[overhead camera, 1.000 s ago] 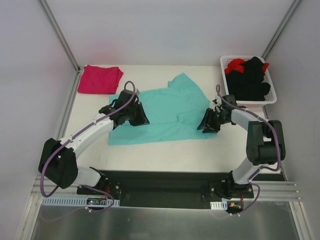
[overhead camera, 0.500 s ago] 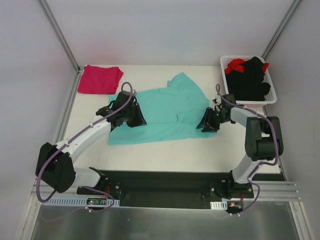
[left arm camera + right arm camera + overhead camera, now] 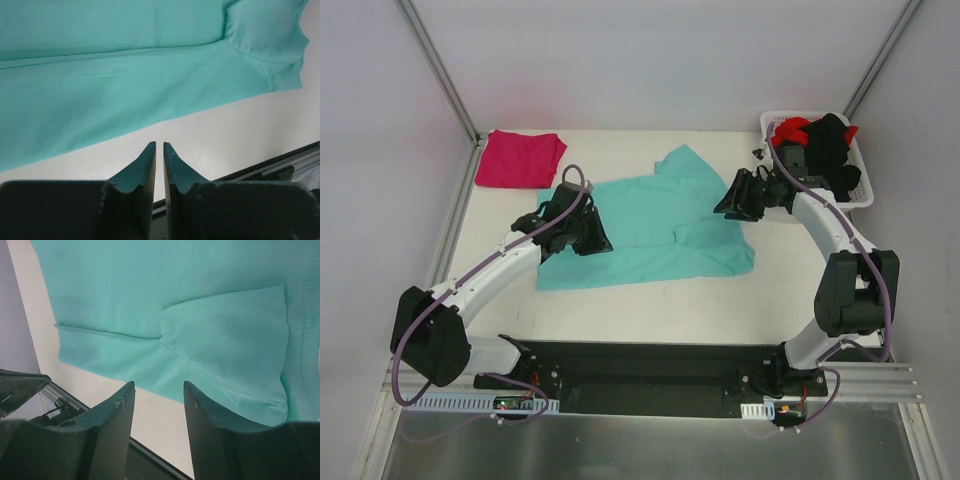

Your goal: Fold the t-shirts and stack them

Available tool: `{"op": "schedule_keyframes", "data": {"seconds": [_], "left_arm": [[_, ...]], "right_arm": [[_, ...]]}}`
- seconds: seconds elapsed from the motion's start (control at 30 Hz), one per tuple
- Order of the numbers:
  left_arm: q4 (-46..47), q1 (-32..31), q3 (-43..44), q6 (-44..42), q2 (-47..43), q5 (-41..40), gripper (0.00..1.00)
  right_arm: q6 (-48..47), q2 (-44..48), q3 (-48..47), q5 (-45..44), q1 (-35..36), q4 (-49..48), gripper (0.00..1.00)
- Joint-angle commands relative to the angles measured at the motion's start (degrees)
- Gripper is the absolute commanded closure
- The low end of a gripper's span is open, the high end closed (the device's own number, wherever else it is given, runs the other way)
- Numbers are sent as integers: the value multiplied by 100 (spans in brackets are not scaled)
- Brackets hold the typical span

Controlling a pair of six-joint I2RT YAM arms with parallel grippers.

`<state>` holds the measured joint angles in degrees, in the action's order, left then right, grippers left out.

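The teal t-shirt (image 3: 650, 225) lies spread on the white table, one sleeve folded in over its right half; it also fills the left wrist view (image 3: 125, 75) and the right wrist view (image 3: 175, 305). The magenta-pink t-shirt (image 3: 520, 158) lies folded at the back left corner. My left gripper (image 3: 593, 240) hovers over the teal shirt's left part, its jaws almost together and empty (image 3: 159, 145). My right gripper (image 3: 727, 205) is raised above the shirt's right edge near the basket, open and empty (image 3: 159, 385).
A white basket (image 3: 865, 192) at the back right holds black (image 3: 825, 160) and red (image 3: 795, 128) garments. Bare table (image 3: 650, 310) lies in front of the teal shirt. The black base rail (image 3: 650, 365) runs along the near edge.
My right gripper has lifted off the teal shirt's right hem and moved back towards the basket. My left arm has barely moved.
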<state>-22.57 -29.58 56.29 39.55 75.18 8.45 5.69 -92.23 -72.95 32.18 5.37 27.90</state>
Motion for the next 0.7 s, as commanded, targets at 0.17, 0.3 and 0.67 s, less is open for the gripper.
{"op": "schedule_keyframes", "data": {"seconds": [0.17, 0.3, 0.67], "left_arm": [[-107, 5, -127, -123, -293, -186, 90], [-116, 5, -110, -105, -284, -194, 90], [-204, 5, -329, -79, -503, -291, 90]], "right_arm": [[-95, -551, 448, -177, 17, 23, 53], [-130, -753, 510, -221, 17, -30, 53], [-244, -1051, 343, -362, 26, -92, 54]]}}
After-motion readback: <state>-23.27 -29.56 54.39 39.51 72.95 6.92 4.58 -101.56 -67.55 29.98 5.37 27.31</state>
